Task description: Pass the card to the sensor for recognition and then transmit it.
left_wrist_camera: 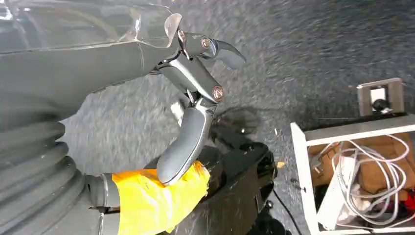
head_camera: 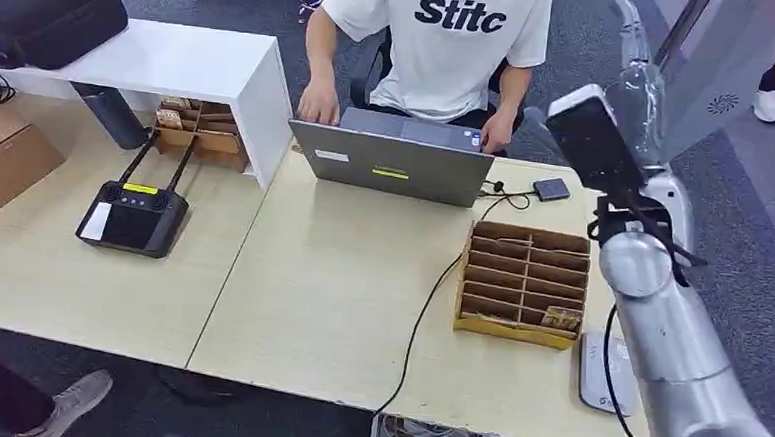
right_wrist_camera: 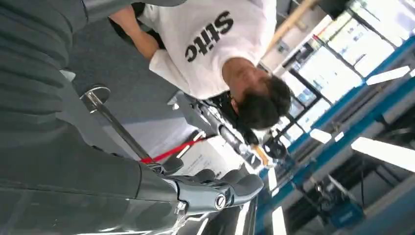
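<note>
Near the table's (head_camera: pixel 339 306) right edge, the right hand (head_camera: pixel 633 41) is raised — fingers together, empty; the left hand's (left_wrist_camera: pixel 195 93) fingers spread apart.

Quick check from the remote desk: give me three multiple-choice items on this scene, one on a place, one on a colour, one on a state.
1. Where is the brown cardboard slotted organizer?
A. On the light wooden table, on its right part
B. On the white shelf
C. On the floor

2. What colour is the open laptop's lid?
A. Red
B. Grey
C. White

3. How is the right robot hand?
A. Pressing the laptop
B. Resting on the organizer
C. Raised off the table

Answers: 1 A, the head view shows it on the table, right of the black cable; 2 B, the lid facing the camera is grey; 3 C, the right wrist view shows it against the ceiling lights.
</note>
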Controlling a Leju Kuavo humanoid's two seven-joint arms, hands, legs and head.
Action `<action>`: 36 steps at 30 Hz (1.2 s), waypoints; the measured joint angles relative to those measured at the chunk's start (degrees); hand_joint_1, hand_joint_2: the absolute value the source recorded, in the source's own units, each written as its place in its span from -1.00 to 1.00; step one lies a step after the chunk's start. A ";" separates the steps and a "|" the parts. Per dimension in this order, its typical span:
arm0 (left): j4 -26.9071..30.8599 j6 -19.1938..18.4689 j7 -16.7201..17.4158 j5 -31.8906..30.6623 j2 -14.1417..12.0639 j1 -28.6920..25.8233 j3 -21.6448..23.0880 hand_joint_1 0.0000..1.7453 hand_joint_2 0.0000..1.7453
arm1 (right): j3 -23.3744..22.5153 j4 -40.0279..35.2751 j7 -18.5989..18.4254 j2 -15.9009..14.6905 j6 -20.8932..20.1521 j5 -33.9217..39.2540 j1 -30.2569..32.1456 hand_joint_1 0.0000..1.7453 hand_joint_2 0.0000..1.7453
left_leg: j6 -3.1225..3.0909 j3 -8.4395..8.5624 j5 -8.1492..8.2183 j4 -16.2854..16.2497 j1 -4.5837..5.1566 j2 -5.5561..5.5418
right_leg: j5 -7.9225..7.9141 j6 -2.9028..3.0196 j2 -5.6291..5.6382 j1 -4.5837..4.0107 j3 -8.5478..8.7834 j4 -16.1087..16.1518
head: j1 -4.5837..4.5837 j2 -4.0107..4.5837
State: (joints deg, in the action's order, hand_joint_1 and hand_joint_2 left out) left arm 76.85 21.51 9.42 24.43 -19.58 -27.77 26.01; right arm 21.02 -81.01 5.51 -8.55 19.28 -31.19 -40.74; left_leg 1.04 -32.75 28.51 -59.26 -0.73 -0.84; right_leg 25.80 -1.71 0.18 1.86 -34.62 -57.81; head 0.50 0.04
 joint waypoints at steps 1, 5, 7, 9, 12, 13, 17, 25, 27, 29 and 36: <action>-0.44 -0.33 -0.22 -1.33 0.41 0.34 -0.02 -1.00 1.00 | -1.20 -2.49 0.61 -0.33 0.68 0.13 2.42 -1.00 1.00 | -0.02 0.00 0.02 0.00 0.00 0.00 | 0.00 0.00 0.00 0.00 0.02 0.00 | 0.02 0.00; -1.64 -1.49 -0.50 -6.60 2.01 1.44 -0.22 -1.00 1.00 | -5.46 -11.12 3.10 -0.94 2.53 0.52 11.86 -1.00 1.00 | -0.01 0.03 0.09 0.00 0.00 0.03 | 0.01 -0.01 0.02 0.00 0.00 0.01 | 0.04 0.00; -1.79 -1.66 -0.37 -9.18 2.80 1.59 -0.28 -1.00 1.00 | -7.28 -15.34 4.68 -1.00 3.43 0.55 17.48 -1.00 1.00 | -0.03 0.02 0.11 0.01 0.00 0.01 | 0.06 0.01 0.01 -0.01 0.02 0.01 | 0.02 0.00; -2.05 -1.66 -0.02 -10.22 3.56 1.58 -0.44 -1.00 1.00 | -8.67 -18.38 5.55 -1.05 3.71 0.55 21.93 -1.00 1.00 | -0.03 -0.01 0.13 0.01 0.00 0.03 | 0.07 0.02 0.02 0.00 0.00 0.00 | 0.04 0.00; -2.31 -1.81 0.02 -10.75 4.21 1.61 -0.50 -1.00 1.00 | -10.09 -21.25 5.85 -1.11 4.04 0.78 25.42 -1.00 1.00 | 0.01 0.03 0.16 0.01 0.00 0.09 | 0.09 0.03 0.06 0.00 -0.02 0.00 | 0.04 0.00; -2.49 -2.08 0.02 -10.79 4.41 1.64 -0.52 -1.00 1.00 | -10.49 -22.07 5.99 -1.11 4.17 1.12 26.65 -1.00 1.00 | 0.00 0.05 0.16 0.01 0.00 0.09 | 0.14 0.03 0.05 -0.01 0.00 0.01 | 0.00 0.00; -4.28 -2.97 -0.70 -9.66 6.03 1.43 -1.61 -1.00 1.00 | -12.25 -25.34 8.30 -1.11 5.17 3.19 33.63 -1.00 1.00 | -0.01 0.01 0.17 0.01 0.00 0.01 | 0.18 -0.03 -0.03 0.00 0.05 0.01 | 0.00 0.00; -8.57 -5.66 -1.29 -9.39 11.85 0.84 -9.86 -1.00 1.00 | -16.57 -30.24 13.42 -0.70 0.63 18.52 44.17 -1.00 1.00 | -0.07 0.01 0.29 0.01 0.01 0.03 | 0.24 -0.07 0.01 0.01 0.05 0.01 | 0.00 0.00; -9.76 -6.72 -0.73 -10.59 13.67 0.67 -12.73 -1.00 1.00 | -17.91 -30.98 14.11 -0.37 -0.74 20.41 45.75 -1.00 1.00 | -0.08 0.00 0.29 0.01 0.02 0.03 | 0.24 -0.07 0.01 0.02 0.05 0.01 | 0.02 0.00; -10.73 -8.23 0.04 -12.60 15.69 0.58 -15.68 -1.00 1.00 | -18.88 -31.62 14.55 -0.06 -1.71 21.28 47.06 -1.00 1.00 | -0.08 0.01 0.29 0.01 0.02 0.05 | 0.24 -0.07 0.03 0.02 0.05 0.01 | 0.02 0.00; -13.40 -10.58 0.61 -15.58 19.97 0.61 -22.62 -1.00 1.00 | -20.50 -32.54 14.75 0.92 -2.14 21.59 49.09 -1.00 1.00 | -0.08 0.02 0.29 0.01 0.02 0.09 | 0.24 -0.07 0.03 0.01 0.06 0.01 | 0.00 0.00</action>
State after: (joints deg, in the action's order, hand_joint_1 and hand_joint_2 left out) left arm 63.45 10.93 10.03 8.85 0.39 -27.16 3.39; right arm 0.52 -113.55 20.26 -7.63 17.14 -9.60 8.34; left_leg 0.96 -32.73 28.80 -59.25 -0.71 -0.75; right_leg 26.04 -1.77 0.21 1.87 -34.56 -57.80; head 0.50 0.04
